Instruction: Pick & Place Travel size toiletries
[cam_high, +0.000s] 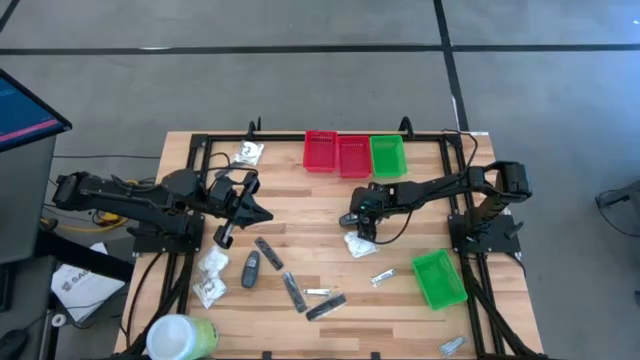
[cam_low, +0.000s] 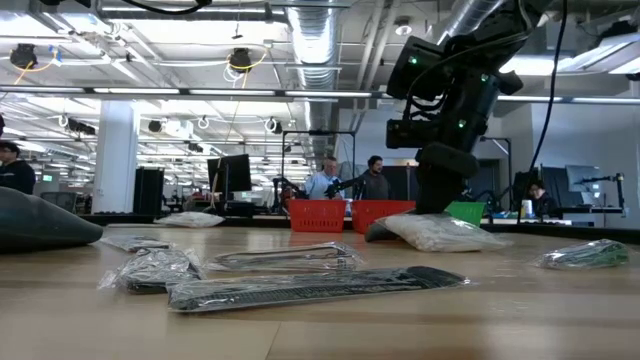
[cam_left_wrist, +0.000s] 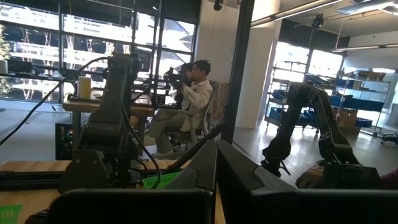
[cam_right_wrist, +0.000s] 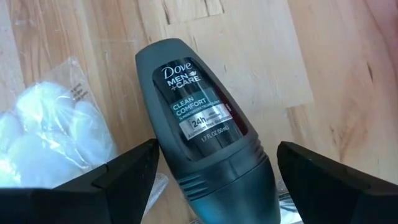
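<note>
A dark grey Dove roll-on deodorant (cam_right_wrist: 202, 130) lies flat on the wooden table. My right gripper (cam_right_wrist: 216, 152) hangs over it, open, one finger on each side of its cap end, and I see no touch. In the high view this gripper (cam_high: 362, 226) is near the table's middle. A packet of white cotton balls (cam_right_wrist: 46, 134) lies right beside the deodorant. My left gripper (cam_high: 258, 210) floats above the table's left half, pointing right. Its fingers (cam_left_wrist: 205, 171) are shut on nothing. More toiletries lie scattered on the near half: a dark oval (cam_high: 250, 270), dark sticks (cam_high: 326, 306) and a silvery sachet (cam_high: 382, 276).
Two red bins (cam_high: 322, 152) and a green bin (cam_high: 388, 156) stand at the far edge. Another green bin (cam_high: 438, 278) is at the near right. The white-and-green tub (cam_high: 180, 337) sits at the near left corner. Crinkly packets (cam_high: 210, 265) lie on the left. People sit beyond the table.
</note>
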